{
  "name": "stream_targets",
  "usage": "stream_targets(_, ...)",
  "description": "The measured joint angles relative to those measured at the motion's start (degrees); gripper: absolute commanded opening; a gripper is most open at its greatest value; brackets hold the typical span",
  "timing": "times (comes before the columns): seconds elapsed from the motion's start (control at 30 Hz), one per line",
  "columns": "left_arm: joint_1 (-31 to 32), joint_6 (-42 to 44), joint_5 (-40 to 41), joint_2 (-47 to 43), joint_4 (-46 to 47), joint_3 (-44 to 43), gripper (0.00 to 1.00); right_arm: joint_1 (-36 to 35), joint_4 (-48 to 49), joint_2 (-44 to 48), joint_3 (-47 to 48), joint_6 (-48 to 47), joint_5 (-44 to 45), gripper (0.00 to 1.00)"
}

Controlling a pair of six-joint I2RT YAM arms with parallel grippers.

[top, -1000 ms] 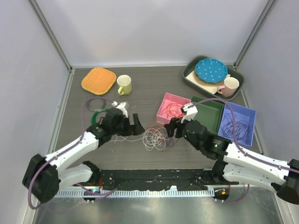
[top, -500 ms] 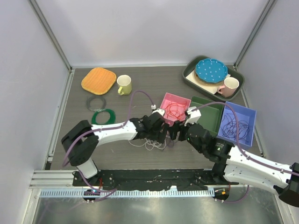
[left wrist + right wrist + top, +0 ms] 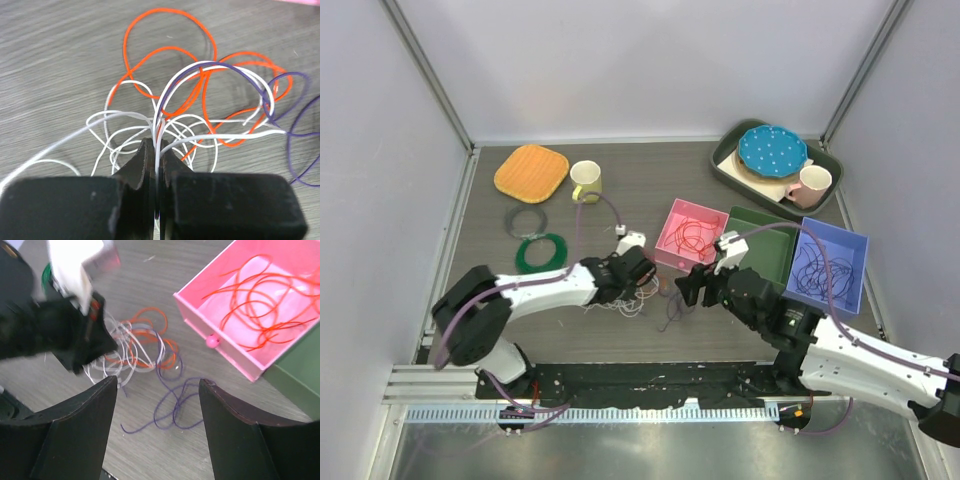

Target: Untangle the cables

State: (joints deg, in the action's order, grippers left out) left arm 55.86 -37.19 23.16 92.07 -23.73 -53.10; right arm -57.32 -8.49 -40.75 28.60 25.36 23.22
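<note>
Top view: the cables (image 3: 636, 298) are a small tangle on the counter (image 3: 620, 190), near centre, just left of the pink box (image 3: 667, 230). The left fingers (image 3: 638, 282) sit on the tangle, but the wrist covers them, so I cannot tell their state from here. The right fingers (image 3: 687, 288) are just right of the tangle, over a loose purple cable (image 3: 672, 308). There are red loops in the pink box and dark loops in the blue box (image 3: 835, 228). The green box (image 3: 770, 250) sits between them, partly behind the right arm.

Left wrist: the left fingers (image 3: 142, 165) are pressed together, clamped on white strands running up through the seam. Orange, white and purple loops overlap on the counter beyond them, and I can't trace single strands inside the knot. The purple loop is cut off at the right edge.

Right wrist: the right fingers (image 3: 85, 430) are wide apart and hold nothing, above the purple cable (image 3: 172, 407). The tangle (image 3: 137, 347) is at left, where the blurred left fingers (image 3: 95, 337) meet it. The pink box (image 3: 200, 322) is cut off at right, with orange-red loops inside.
</note>
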Motion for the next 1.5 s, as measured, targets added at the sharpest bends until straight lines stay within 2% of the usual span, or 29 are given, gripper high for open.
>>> stream_targets(0.1,-2.78,-1.42,1.29,-7.85,-0.02,4.44,0.00,0.00,1.46,-4.13,0.00,-1.62,-4.15,0.70)
stream_targets(0.27,-6.21,-2.95,2.86,-20.35,0.13,9.73,0.00,-0.24,3.34,-21.22,2.93,-4.07,-9.22,0.70)
stream_targets(0.37,-6.21,-3.21,2.73,-23.26,0.24,10.82,0.00,-1.09,4.31,-31.80,6.23,-5.64,-10.05,0.71)
stream_targets(0.47,-6.21,-3.41,2.67,-23.93,0.17,11.04,0.00,-2.29,7.61,-38.36,8.85,-7.52,-10.56,0.71)
stream_targets(0.63,-6.21,-4.63,2.69,-24.00,-0.28,11.06,0.00,-3.93,17.03,-44.83,10.54,-10.38,-10.67,0.71)
stream_targets(0.8,-6.21,-5.38,2.69,-24.00,-0.39,11.06,0.00,-4.57,24.79,-48.13,9.75,-11.98,-6.36,0.66)
stream_targets(1.1,-6.21,-6.60,3.02,-23.96,-1.05,11.06,0.00,-4.55,28.59,-52.50,9.73,-13.00,-2.89,0.55)
stream_targets(1.2,-6.21,-7.21,3.43,-23.96,-1.36,11.04,0.00,-4.55,28.68,-54.55,9.73,-13.00,-2.32,0.44)
stream_targets(1.23,-6.21,-7.39,3.54,-23.98,-1.46,11.06,0.00,-4.57,28.65,-55.10,9.73,-13.00,-2.05,0.25)
stream_targets(1.33,-6.21,-7.69,3.98,-24.00,-1.51,11.06,0.00,-4.57,29.38,-55.67,9.79,-13.16,-0.31,0.01)
stream_targets(1.5,-7.26,-9.09,5.79,-23.93,-2.56,11.06,0.00,-4.57,27.04,-52.81,9.75,-12.24,3.80,0.01)
